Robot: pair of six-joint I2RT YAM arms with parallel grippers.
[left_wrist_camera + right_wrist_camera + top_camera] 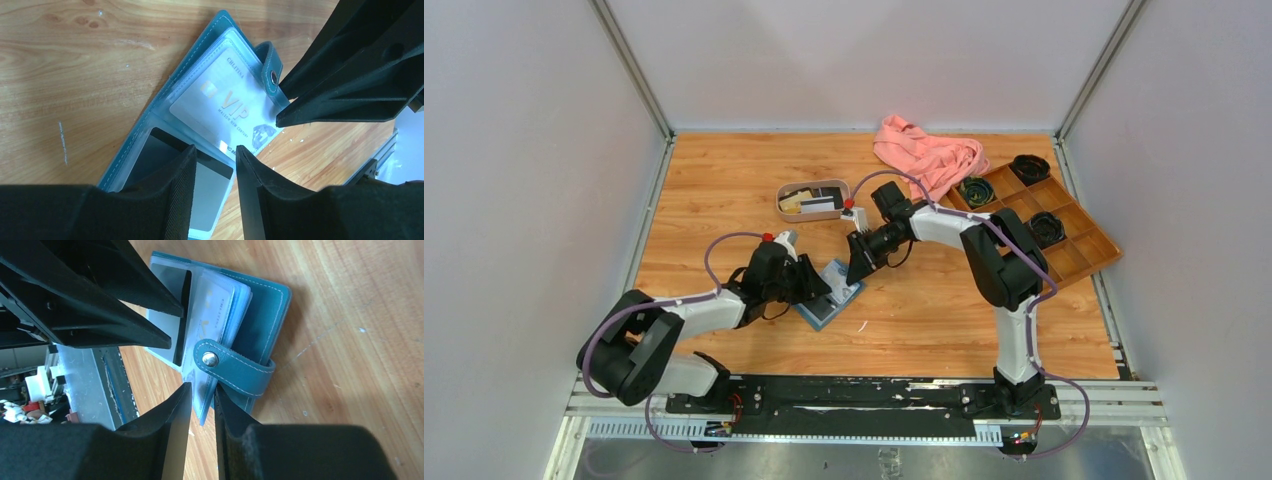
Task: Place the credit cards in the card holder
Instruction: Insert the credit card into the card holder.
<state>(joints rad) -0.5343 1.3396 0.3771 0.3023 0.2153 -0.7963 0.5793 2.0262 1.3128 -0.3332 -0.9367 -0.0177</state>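
Observation:
The teal card holder (pixel 829 296) lies open on the table between both grippers. In the left wrist view its clear sleeves hold a white-grey VIP card (pixel 220 100) and a dark card with a black stripe (pixel 212 187). My left gripper (pixel 215 150) stands open just above that dark card, which lies flat below the fingers. My right gripper (pixel 202 386) has its tips a narrow gap apart around the edge of the clear sleeves (pixel 205 390), below the snap strap (pixel 235 370). More credit cards (pixel 812 203) lie in the oval tray (pixel 781 200).
A brown compartmented wooden box (pixel 1074 245) with dark round items sits at the right. A pink cloth (pixel 929 155) lies behind it at the back. The tray stands just behind the right gripper (pixel 856 272). The two grippers are nearly touching over the holder.

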